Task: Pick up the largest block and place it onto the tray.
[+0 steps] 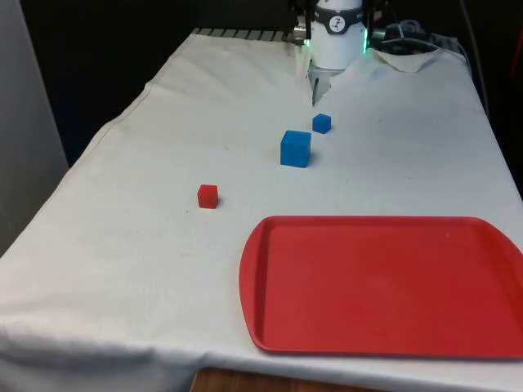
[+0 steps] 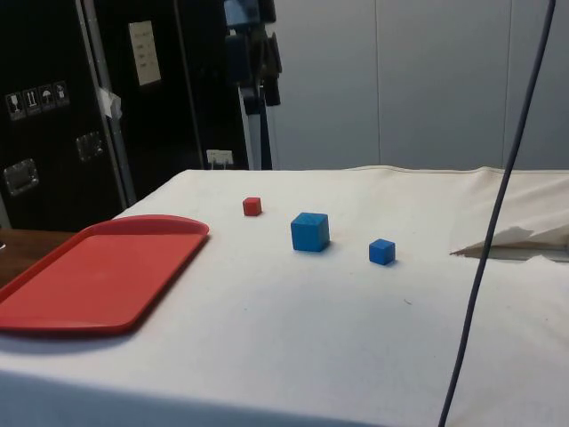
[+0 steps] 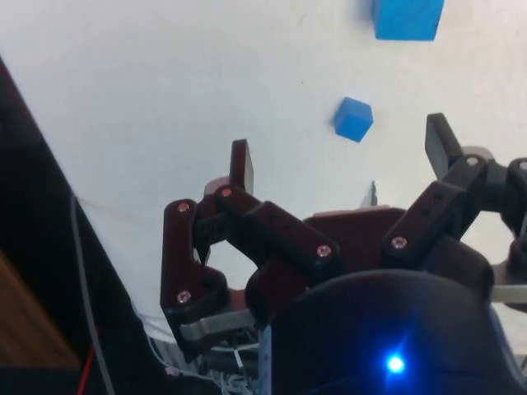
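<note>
No wording can be read; the dark cabinet carries a white notice and small pictogram stickers.

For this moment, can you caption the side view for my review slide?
A large blue block sits between a small red block and a small blue block, beside an empty red tray.

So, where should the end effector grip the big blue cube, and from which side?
Probably from straight above, closing on two opposite vertical faces of the large blue cube. It rests flat on the cloth with its top free. The small blue cube and red cube stand apart, so the open end effector has room.
</note>
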Controlling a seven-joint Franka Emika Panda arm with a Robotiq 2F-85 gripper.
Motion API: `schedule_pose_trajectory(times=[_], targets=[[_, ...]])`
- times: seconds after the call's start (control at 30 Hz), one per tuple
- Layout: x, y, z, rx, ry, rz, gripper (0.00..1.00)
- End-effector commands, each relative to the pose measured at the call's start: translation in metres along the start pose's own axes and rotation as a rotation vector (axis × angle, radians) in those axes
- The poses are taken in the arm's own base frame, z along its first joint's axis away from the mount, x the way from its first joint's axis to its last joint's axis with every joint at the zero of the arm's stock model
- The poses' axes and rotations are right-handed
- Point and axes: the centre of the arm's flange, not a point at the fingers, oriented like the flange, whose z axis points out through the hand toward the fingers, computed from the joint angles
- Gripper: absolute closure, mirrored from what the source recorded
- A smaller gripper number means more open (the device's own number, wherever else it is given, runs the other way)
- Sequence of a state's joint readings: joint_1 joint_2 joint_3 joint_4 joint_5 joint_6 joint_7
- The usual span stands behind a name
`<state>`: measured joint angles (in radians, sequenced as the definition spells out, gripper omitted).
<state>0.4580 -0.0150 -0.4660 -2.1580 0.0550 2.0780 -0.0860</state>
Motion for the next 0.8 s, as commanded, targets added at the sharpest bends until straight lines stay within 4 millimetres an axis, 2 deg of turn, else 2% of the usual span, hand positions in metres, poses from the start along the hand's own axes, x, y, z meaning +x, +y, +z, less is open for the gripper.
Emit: schedule_pose_trajectory(times=[0.0,0.03,0.37,0.73,0.77], targets=[[-0.002,0.000,0.004,-0.004,0.013,-0.002,0.00],[-0.004,0.000,0.012,-0.005,0.013,-0.003,0.00],[-0.014,0.008,0.042,-0.016,0.013,-0.007,0.00],[-0.025,0.038,0.072,-0.028,0.013,-0.004,0.00],[-0.024,0.035,0.071,-0.022,0.005,-0.003,0.00]])
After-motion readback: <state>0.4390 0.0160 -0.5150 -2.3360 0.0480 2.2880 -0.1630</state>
